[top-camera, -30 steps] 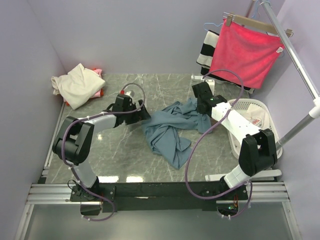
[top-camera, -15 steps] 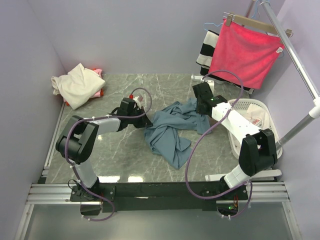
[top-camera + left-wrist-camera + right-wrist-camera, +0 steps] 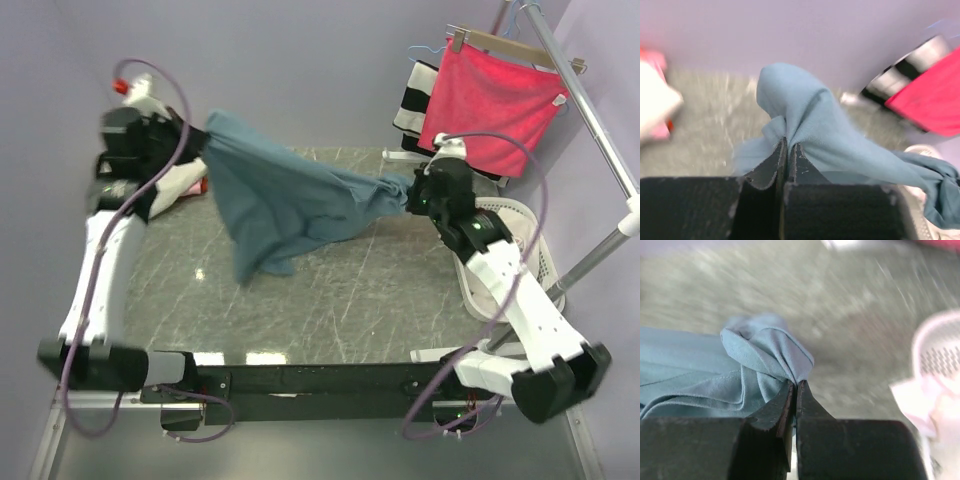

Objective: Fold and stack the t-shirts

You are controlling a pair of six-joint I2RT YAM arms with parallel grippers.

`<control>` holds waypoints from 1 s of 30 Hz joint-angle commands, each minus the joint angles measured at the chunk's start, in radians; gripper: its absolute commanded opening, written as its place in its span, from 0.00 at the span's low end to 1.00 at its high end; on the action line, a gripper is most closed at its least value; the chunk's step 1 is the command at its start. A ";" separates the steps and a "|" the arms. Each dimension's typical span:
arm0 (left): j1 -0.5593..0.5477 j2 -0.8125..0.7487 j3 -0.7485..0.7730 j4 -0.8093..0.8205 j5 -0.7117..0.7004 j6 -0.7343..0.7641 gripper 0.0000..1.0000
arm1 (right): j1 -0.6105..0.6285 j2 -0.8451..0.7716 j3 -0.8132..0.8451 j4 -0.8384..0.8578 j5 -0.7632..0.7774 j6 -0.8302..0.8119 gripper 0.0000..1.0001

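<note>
Hanging stretched between both arms above the grey marbled surface, the soft dusty blue-grey cloth t-shirt looks light and limp. Both the left tool and right tool clench bunched fabric; gripping flat hem corners would likely spread it better.

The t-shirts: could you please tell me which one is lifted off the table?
The blue-grey t-shirt, stretched in mid-air between the left pincer and right pincer, both shut on it; the cream t-shirt lies bundled far left.
</note>
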 commanded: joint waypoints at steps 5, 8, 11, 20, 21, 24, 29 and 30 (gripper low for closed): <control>0.024 -0.216 0.109 -0.209 0.140 0.077 0.01 | -0.007 -0.136 -0.018 0.027 -0.078 -0.031 0.00; 0.023 -0.296 -0.062 -0.189 0.422 0.029 0.01 | -0.006 -0.122 -0.081 -0.019 -0.087 -0.005 0.00; -0.003 -0.372 -0.266 -0.210 0.625 0.021 0.01 | -0.006 -0.102 -0.136 -0.095 -0.104 0.017 0.00; -0.223 -0.547 -0.589 -0.393 0.765 0.012 0.01 | 0.065 -0.093 -0.156 -0.373 -0.165 0.059 0.00; -0.253 -0.554 -0.587 -0.411 0.757 0.015 0.01 | 0.067 -0.090 -0.156 -0.383 -0.167 0.078 0.04; -0.283 -0.537 -0.589 -0.448 0.708 0.037 0.32 | 0.068 -0.088 -0.160 -0.392 -0.107 0.115 0.59; -0.283 -0.428 -0.561 -0.396 0.484 0.011 0.87 | 0.070 -0.085 -0.144 -0.325 0.037 0.155 0.84; -0.283 -0.411 -0.557 -0.356 0.475 0.006 0.92 | 0.068 -0.079 -0.136 -0.308 0.046 0.152 0.85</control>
